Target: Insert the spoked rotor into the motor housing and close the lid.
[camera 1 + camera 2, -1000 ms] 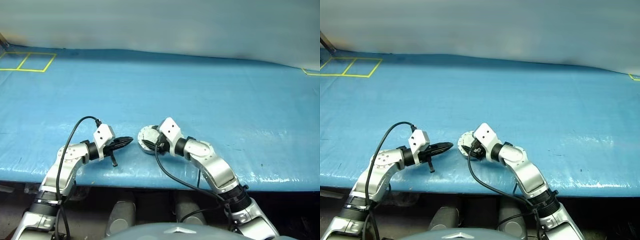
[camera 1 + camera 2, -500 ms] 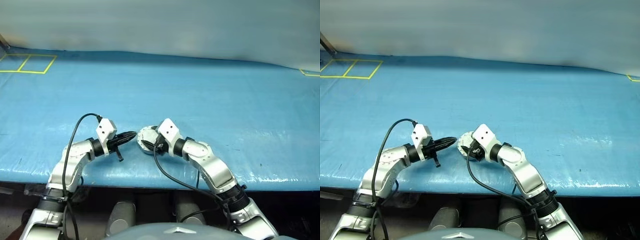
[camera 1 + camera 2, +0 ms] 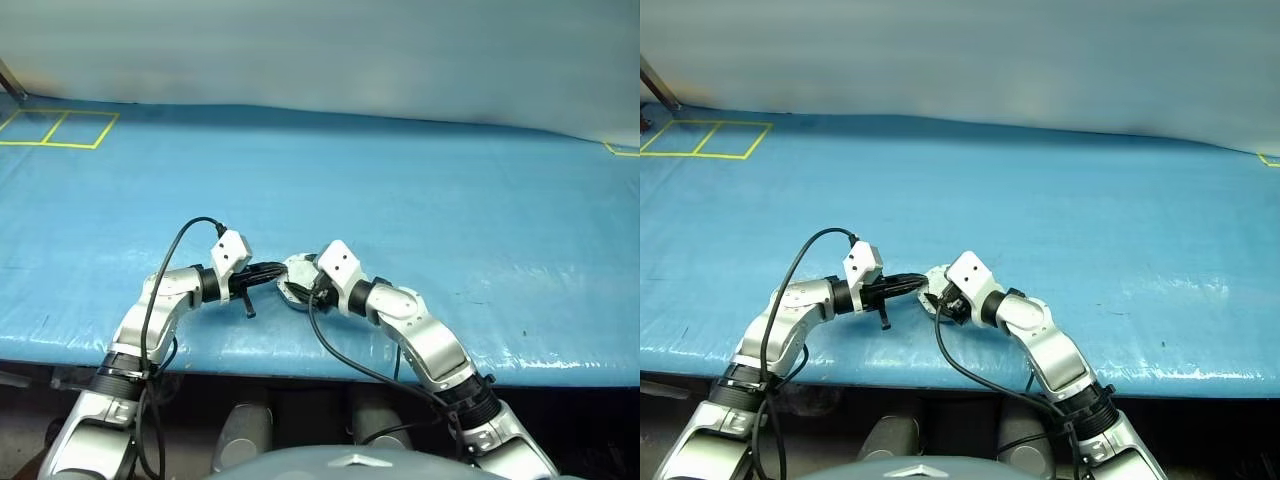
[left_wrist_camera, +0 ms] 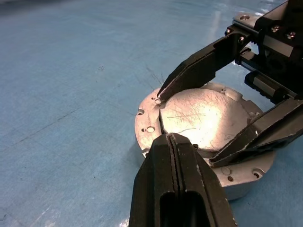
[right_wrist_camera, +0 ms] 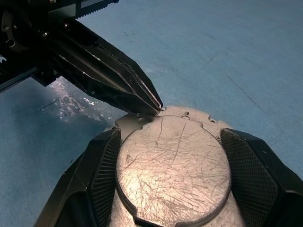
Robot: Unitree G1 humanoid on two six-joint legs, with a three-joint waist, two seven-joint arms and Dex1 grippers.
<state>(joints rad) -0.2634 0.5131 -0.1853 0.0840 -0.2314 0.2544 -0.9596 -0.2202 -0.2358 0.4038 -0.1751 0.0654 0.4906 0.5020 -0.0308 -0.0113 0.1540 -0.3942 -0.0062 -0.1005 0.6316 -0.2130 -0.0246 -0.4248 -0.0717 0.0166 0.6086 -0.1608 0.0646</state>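
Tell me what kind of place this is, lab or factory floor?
Likely a lab or test bench: a table under a blue sheet with yellow taped squares at its far corner, a plain grey backdrop, and a lone motor housing as the workpiece.

The counter (image 3: pixel 420 180) is bright blue, with thin yellow lines (image 3: pixel 55 125) making squares at its far left corner. The lid (image 5: pixel 173 175) is shiny silver-grey with lots of fine scratches. The motor housing (image 4: pixel 239 182) under it is plain grey. Both sets of fingers (image 4: pixel 182 184) (image 5: pixel 255 170) are black.
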